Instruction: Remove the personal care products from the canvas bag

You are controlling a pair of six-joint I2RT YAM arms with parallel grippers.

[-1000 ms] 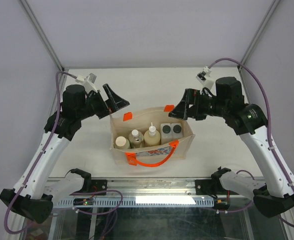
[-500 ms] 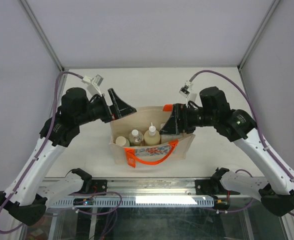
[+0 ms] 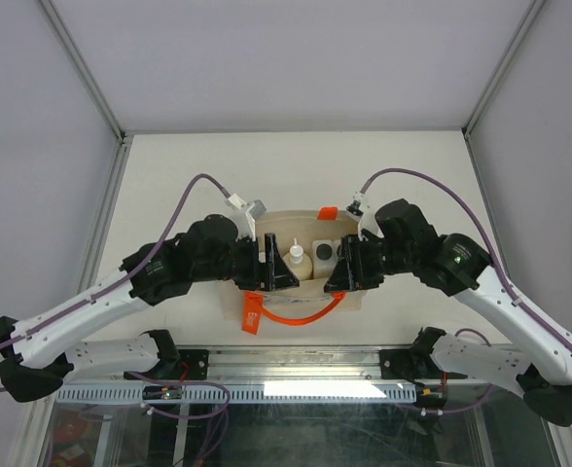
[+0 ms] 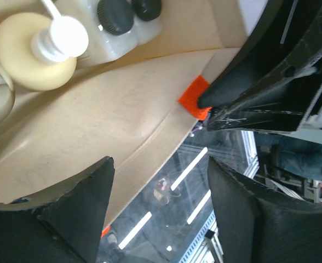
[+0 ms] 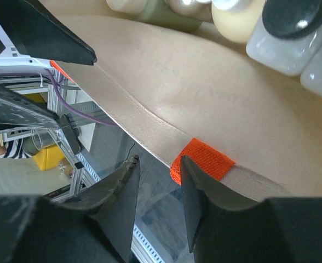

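Observation:
The canvas bag [image 3: 356,292] stands upright at mid table, its orange handle [image 3: 296,313] hanging over the near side. Inside I see the cream nozzle bottle [image 3: 297,261] and the two white dark-capped bottles [image 3: 323,251]; the silver and beige bottles are hidden under my left arm. My left gripper [image 3: 272,265] is open above the bag's near rim [image 4: 95,120], and the cream bottle [image 4: 35,46] shows beyond it. My right gripper [image 3: 339,269] is open at the same rim, one finger [image 5: 216,203] beside an orange tab [image 5: 202,164]. Both are empty.
The two grippers point at each other a few centimetres apart over the bag; the right gripper's black finger [image 4: 276,82] fills the left wrist view's right side. The table's near edge and metal rail [image 3: 286,389] lie just in front of the bag.
Both arms have swung in from the bag's two sides and come down over its near rim. The left arm now covers the bag's left part.

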